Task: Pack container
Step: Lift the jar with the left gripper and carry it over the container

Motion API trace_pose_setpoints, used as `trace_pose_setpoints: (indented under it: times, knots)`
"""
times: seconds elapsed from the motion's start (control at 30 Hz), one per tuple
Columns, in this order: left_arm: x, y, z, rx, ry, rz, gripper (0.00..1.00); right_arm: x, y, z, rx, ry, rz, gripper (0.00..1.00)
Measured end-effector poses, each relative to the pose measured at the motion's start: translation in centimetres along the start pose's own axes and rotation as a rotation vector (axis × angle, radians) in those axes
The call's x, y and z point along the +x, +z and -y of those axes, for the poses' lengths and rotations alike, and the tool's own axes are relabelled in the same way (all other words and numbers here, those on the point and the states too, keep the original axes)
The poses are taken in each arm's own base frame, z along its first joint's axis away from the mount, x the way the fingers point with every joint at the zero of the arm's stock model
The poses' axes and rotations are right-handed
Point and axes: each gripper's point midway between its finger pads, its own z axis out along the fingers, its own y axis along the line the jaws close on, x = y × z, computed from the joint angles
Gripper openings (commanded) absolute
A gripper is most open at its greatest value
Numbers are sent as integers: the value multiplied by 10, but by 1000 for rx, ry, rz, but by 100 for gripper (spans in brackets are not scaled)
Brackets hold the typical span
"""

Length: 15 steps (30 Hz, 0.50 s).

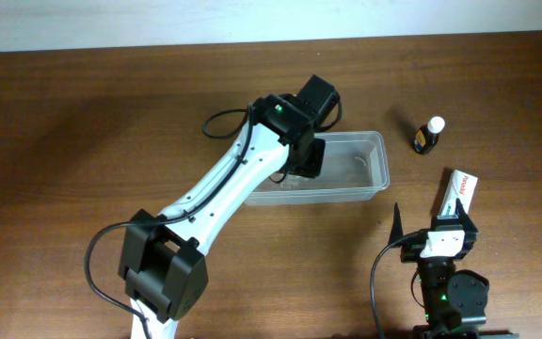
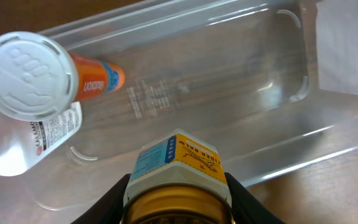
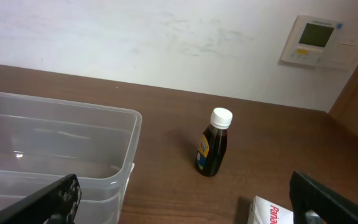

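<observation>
I'm mid-placement: my left fingers (image 2: 247,208) are clamped on a gold-lidded jar (image 2: 178,163), directly above the container (image 2: 229,81) on the worktop (a white-capped bottle (image 2: 27,74) is already inside). Next I lower, then release. Right of the container, my right fingers (image 3: 48,199) stand wide apart, holding nothing.

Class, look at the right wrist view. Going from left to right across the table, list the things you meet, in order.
container → dark bottle with a white cap → white carton, cut off by the bottom edge.
</observation>
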Motion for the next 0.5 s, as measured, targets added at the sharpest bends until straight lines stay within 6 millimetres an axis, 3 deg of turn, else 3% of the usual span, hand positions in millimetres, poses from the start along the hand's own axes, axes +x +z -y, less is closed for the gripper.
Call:
trace_pose_setpoints:
  times: [0.37,0.5]
  knots:
    - [8,-1,21,-75,28,51,40,0,0,0,0,0,0,98]
    - [6,6,15,-86,-18,39,30,0,0,0,0,0,0,98]
